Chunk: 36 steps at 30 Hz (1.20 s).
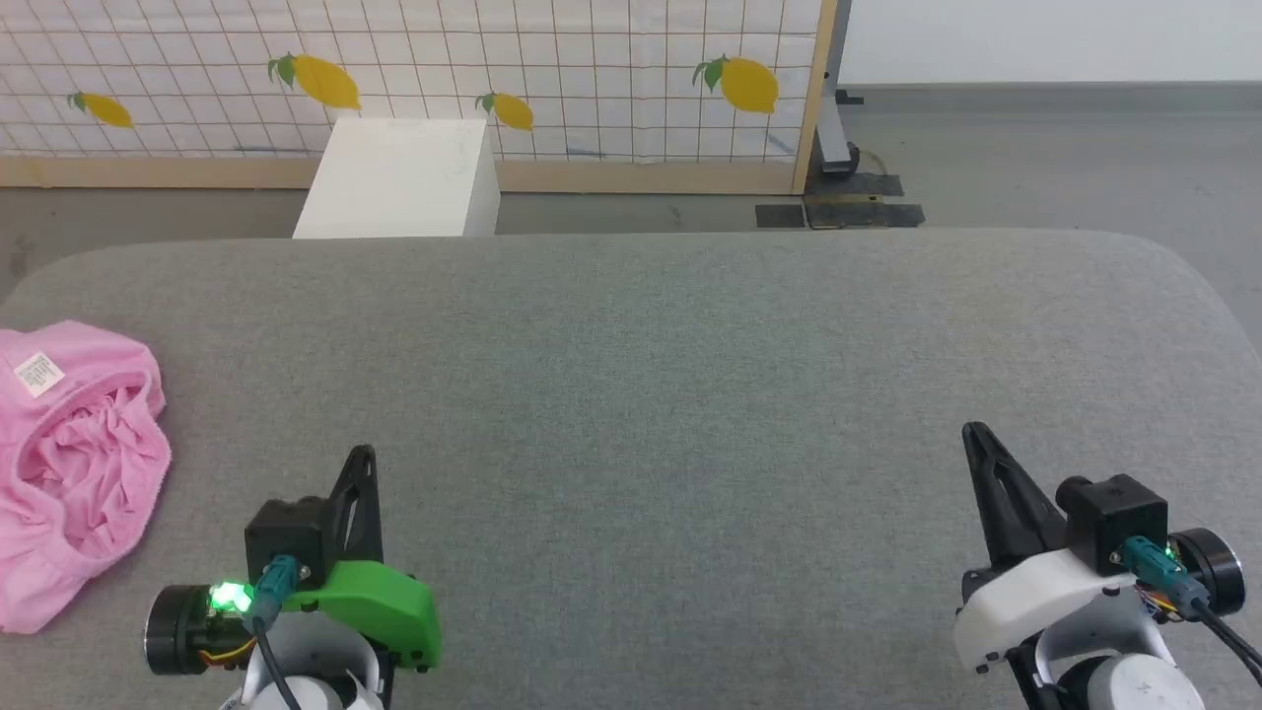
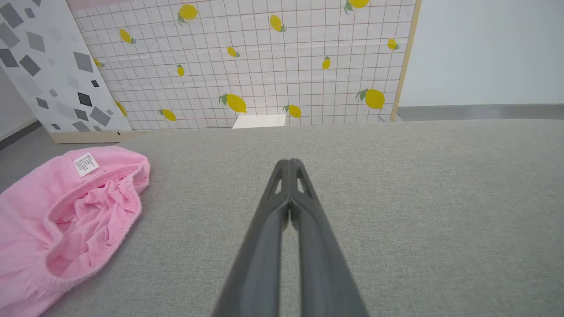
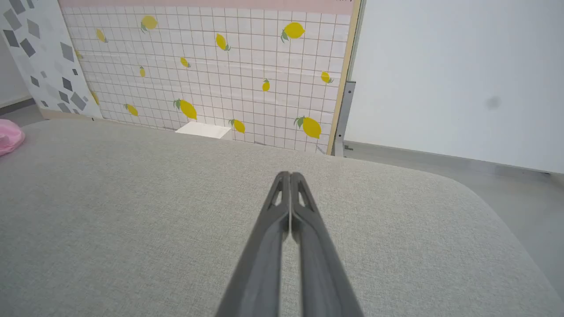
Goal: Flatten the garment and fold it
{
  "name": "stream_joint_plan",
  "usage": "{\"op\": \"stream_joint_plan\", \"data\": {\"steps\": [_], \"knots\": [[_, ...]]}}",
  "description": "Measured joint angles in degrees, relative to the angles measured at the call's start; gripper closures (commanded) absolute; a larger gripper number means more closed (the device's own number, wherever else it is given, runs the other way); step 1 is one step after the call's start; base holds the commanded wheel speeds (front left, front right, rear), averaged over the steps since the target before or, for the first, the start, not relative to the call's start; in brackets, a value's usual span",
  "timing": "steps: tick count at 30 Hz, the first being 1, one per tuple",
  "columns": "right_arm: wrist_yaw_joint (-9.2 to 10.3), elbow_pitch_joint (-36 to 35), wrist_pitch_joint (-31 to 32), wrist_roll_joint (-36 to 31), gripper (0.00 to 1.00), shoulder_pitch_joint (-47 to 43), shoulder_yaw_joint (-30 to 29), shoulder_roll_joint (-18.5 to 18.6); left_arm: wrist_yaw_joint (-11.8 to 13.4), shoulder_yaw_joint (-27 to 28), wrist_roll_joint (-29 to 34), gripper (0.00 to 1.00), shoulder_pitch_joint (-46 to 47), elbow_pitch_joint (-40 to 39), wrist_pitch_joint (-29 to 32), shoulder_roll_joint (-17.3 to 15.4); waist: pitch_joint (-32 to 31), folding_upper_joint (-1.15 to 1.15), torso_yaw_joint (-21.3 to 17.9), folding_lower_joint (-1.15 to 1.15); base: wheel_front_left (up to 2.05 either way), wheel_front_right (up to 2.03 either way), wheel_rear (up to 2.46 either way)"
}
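Note:
The pink garment (image 1: 69, 463) lies crumpled at the left edge of the grey padded table (image 1: 651, 375), its elastic waistband gaping open and a small white label (image 1: 38, 374) on top. In the left wrist view the garment (image 2: 66, 220) sits to the left of my fingers, with the label (image 2: 85, 164) facing up. My left gripper (image 1: 363, 456) hovers at the lower left, shut and holding nothing, well right of the garment. At the lower right my right gripper (image 1: 974, 432) is shut on nothing too. A pink sliver of the garment (image 3: 9, 136) shows at the far left of the right wrist view.
A white box (image 1: 399, 177) stands on the floor beyond the table's far edge, in front of a lemon-print panel (image 1: 592, 69). A metal stand base (image 1: 838, 148) is at the panel's right end. The table's corners are rounded.

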<state>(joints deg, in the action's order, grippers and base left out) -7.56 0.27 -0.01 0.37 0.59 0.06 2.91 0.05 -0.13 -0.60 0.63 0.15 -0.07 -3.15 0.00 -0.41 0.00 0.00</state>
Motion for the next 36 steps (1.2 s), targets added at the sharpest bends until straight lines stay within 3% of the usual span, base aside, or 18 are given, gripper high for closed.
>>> {"op": "stream_joint_plan", "data": {"steps": [1, 2, 20, 36], "knots": [[0.00, 0.0, 0.0, 0.0, 1.00, 0.0, 0.0, 0.0, 0.0, 0.0, 0.0, 1.00, 0.0, 0.0, 0.0, 0.0, 0.0, 0.00, 0.0, 0.00, 0.00, 0.00, 0.00], [0.00, 0.0, 0.0, 0.0, 0.00, 0.0, 0.0, 0.0, 0.0, 0.0, 0.0, 0.00, 0.0, 0.0, 0.0, 0.0, 0.0, 0.00, 0.0, 0.00, 0.00, 0.00, 0.00], [0.00, 1.2, -1.3, 1.9, 0.00, 0.0, 0.1, 0.0, 0.2, -0.8, -1.5, 0.00, 0.0, 1.2, -1.3, 0.0, 0.0, 0.00, 0.5, 0.00, 0.00, 0.00, 0.00], [0.00, 2.4, -3.1, 4.4, 0.00, -0.8, 0.2, 0.0, 0.6, -0.9, -3.0, 0.00, 0.0, 2.4, -3.1, 0.0, 0.2, 0.00, 4.6, 0.00, 0.00, 0.00, 0.00]]}}
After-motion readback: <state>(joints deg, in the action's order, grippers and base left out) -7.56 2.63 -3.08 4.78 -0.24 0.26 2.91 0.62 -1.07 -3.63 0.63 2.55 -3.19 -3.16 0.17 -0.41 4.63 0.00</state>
